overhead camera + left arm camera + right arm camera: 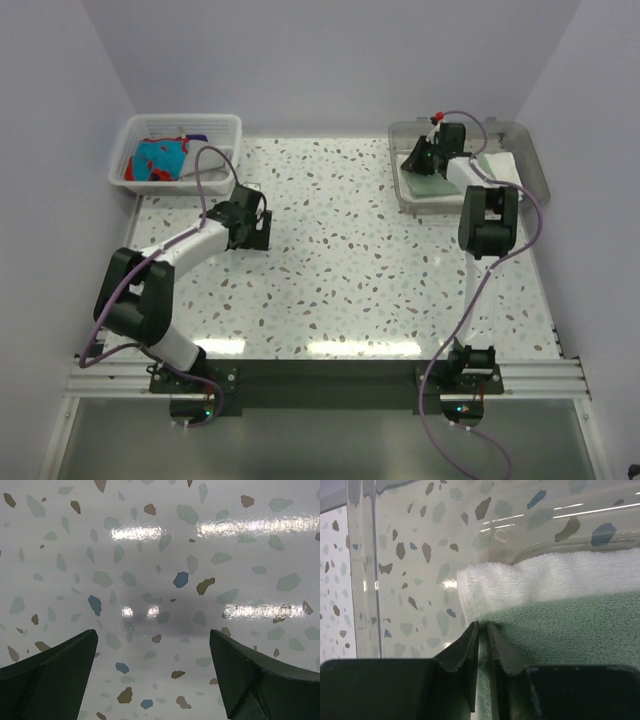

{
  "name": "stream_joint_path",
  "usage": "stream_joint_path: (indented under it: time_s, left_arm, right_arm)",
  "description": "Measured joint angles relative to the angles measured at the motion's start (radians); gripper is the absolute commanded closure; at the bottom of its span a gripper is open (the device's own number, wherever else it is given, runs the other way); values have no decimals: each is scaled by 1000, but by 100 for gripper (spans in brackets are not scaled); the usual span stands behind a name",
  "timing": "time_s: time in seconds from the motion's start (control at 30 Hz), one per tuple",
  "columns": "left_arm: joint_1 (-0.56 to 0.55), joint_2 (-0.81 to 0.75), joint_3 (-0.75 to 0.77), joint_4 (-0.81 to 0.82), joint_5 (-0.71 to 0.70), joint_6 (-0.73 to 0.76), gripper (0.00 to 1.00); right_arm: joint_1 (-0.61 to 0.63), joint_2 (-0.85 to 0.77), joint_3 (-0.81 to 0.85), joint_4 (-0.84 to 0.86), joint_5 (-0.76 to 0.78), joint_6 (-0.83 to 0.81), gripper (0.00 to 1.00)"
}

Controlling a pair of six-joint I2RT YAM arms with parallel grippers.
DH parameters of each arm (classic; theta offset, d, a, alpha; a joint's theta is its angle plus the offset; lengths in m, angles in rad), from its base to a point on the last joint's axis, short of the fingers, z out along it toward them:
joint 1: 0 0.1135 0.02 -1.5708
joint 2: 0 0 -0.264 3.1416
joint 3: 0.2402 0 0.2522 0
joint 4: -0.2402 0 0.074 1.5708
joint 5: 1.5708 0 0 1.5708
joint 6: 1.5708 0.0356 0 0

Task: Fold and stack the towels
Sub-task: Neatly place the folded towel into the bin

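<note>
A speckled bench [340, 270] between pale walls carries three towels in plain view, one tray, one basket and two tools.
The mint green towel [570, 630] lies in the clear tray [530, 150] at the far right corner, touching the white towel [535, 580], whose thick edge shows just beyond it; both are plush terry. The right tool [482, 630] is clenched on the green towel's far left corner, inside the tray wall. The turquoise-and-red patterned towel [160, 160] sits crumpled in the white slatted basket [130, 150] at far left. The left tool [153, 635] hangs released over bare bench.
</note>
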Motion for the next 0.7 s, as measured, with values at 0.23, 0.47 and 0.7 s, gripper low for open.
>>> stream_joint_path:
  time_s: [0.23, 0.47, 0.7]
  left_arm:
    - [0, -16, 0, 0, 4, 0, 0]
    - [0, -66, 0, 6, 27, 0, 0]
    - [23, -88, 80, -26, 70, -15, 0]
  right_arm:
    - [2, 7, 52, 9, -64, 64, 55]
    - [2, -74, 24, -16, -40, 58, 40]
    - [4, -394, -93, -161, 48, -14, 29]
